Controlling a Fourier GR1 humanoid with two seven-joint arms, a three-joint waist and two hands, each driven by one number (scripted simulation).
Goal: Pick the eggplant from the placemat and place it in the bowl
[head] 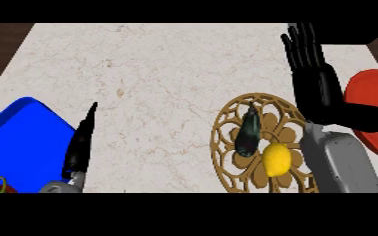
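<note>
The red bowl [363, 92] at three o'clock runs off the edge, partly hidden behind the right hand [317, 87].

A kitchen is indicated. A pale, brown-veined stone counter top [162, 80] is seen across the view, bordered by dark wood [13, 35] at the upper left corner. Food and tableware are laid out on it: an eggplant [249, 132] and a lemon [277, 159] on a brown openwork placemat [221, 152], and a red bowl [362, 92] at the right edge.
</note>
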